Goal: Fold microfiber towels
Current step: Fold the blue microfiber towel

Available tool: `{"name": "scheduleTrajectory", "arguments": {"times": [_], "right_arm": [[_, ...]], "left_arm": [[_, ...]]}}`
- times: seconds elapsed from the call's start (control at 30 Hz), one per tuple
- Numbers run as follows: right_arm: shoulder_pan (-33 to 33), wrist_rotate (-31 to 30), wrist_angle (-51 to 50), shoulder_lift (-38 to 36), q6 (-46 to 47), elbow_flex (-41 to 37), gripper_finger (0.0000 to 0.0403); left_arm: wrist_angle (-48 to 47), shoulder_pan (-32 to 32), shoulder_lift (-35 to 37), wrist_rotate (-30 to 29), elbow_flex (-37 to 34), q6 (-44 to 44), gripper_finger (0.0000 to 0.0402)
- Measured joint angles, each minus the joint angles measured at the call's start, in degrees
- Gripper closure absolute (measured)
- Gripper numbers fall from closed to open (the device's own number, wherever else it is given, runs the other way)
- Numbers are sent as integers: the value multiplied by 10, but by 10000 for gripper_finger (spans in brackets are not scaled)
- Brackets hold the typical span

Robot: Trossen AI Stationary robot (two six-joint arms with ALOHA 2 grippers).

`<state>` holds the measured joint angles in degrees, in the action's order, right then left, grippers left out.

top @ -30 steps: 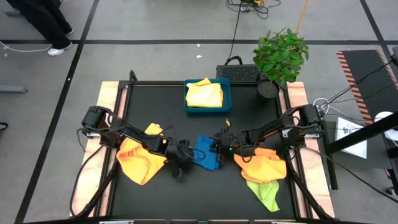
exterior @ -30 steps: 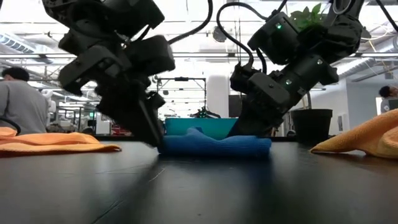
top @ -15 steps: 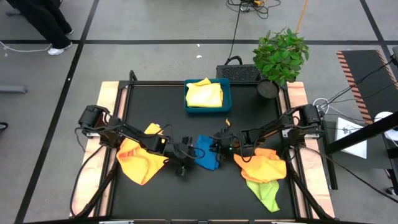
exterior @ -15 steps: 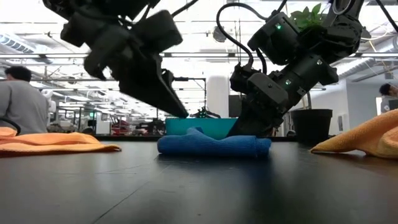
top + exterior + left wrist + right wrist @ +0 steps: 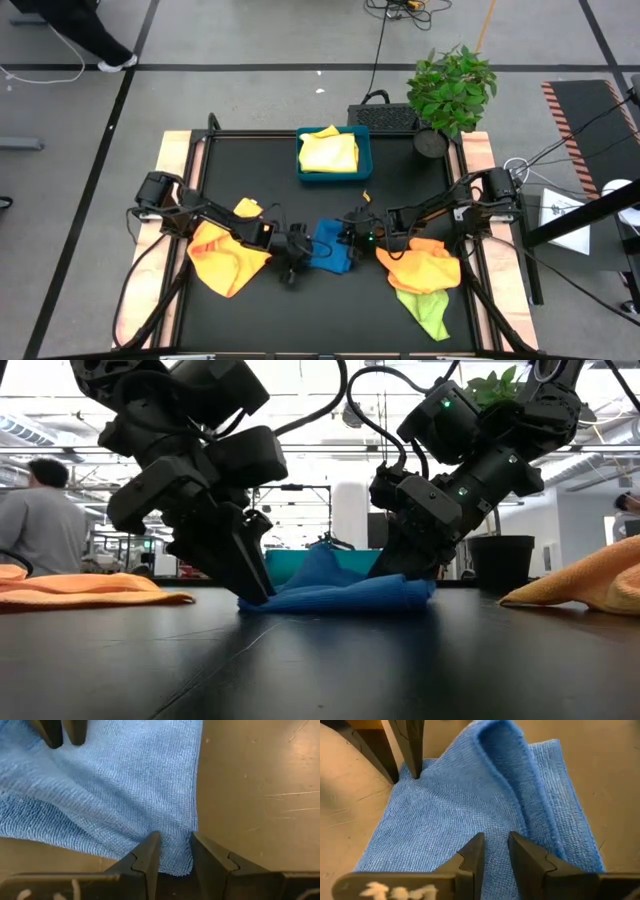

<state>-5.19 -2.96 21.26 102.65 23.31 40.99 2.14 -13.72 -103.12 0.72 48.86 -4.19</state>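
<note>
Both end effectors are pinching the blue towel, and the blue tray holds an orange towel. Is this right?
Not quite. In the high view the tray holds a pale yellow towel, not orange. Neither end effector, left or right, pinches the blue towel.

- Your right gripper (image 5: 493,851) has its two dark fingers (image 5: 472,855) set slightly apart over the blue towel (image 5: 450,815).
- You see the towel lying on the tan-looking table (image 5: 350,780), with a raised fold (image 5: 515,770) running along one side of it.
- At the far corner of the towel, the other arm's gripper (image 5: 410,745) comes down with its dark fingers slightly apart, tips meeting the cloth at that corner.
</note>
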Motion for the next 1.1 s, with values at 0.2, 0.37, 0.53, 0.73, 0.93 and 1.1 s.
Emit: {"name": "scheduleTrajectory", "arguments": {"times": [0.2,0.37,0.53,0.73,0.93,1.1], "right_arm": [[0,1,8,0,0,-1,323],[0,3,6,-11,-4,-2,323],[0,3,4,-18,-9,-2,323],[0,3,7,-18,-10,-2,323],[0,2,8,-18,-10,-2,323],[0,2,9,-19,-10,-2,323]], "left_arm": [[-12,-1,30,-31,1,3,286],[-7,6,73,-89,2,26,286],[17,31,82,-99,2,43,286],[76,66,55,-83,2,67,286],[132,96,12,-59,2,81,286],[130,125,-22,-124,2,82,286]]}}
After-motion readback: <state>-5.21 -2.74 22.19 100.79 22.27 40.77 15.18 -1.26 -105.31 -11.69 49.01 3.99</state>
